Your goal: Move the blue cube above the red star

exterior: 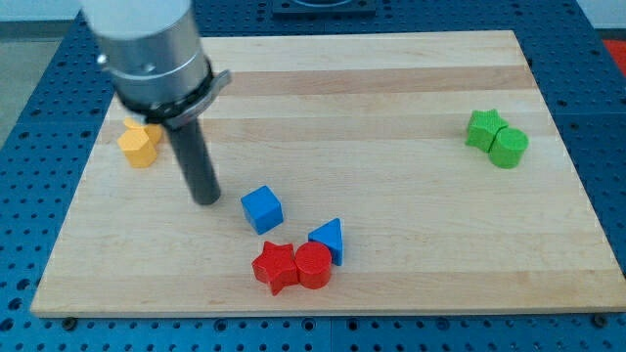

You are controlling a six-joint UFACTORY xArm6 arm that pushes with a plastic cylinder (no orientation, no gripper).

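The blue cube (262, 209) sits on the wooden board, just above and slightly left of the red star (275, 267), with a small gap between them. My tip (206, 199) rests on the board to the left of the blue cube, a short gap apart from it. The rod rises from there to the arm's grey body at the view's top left.
A red cylinder (314, 264) touches the red star's right side. A blue triangular block (328, 240) sits just above the cylinder. A yellow block pair (140, 143) lies at the left, partly behind the rod. A green star (484, 128) and green cylinder (508, 148) sit at the right.
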